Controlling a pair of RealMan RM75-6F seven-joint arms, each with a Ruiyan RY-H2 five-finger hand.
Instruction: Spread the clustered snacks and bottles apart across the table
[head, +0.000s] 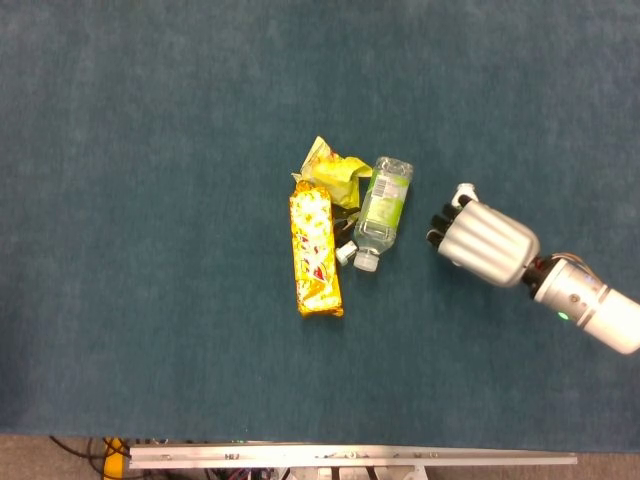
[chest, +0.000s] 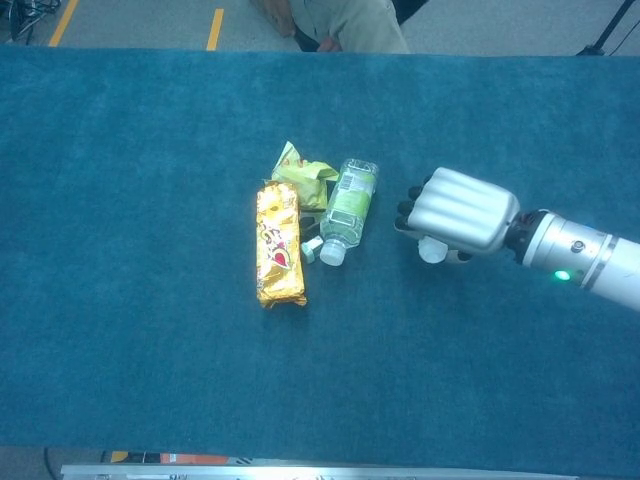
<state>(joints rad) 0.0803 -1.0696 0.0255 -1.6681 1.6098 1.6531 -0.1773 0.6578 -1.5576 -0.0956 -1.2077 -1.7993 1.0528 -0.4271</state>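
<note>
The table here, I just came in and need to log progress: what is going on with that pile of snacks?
The robot's right hand hovers to the right of the cluster, fingers curled in, holding a small white object. The long yellow snack packet, the crumpled yellow-green snack bag and the clear plastic bottle with a green label lie bunched together mid-table on the blue cloth. A second small cap shows between packet and bottle. Nothing is spread yet. The left hand is not in view.
</note>
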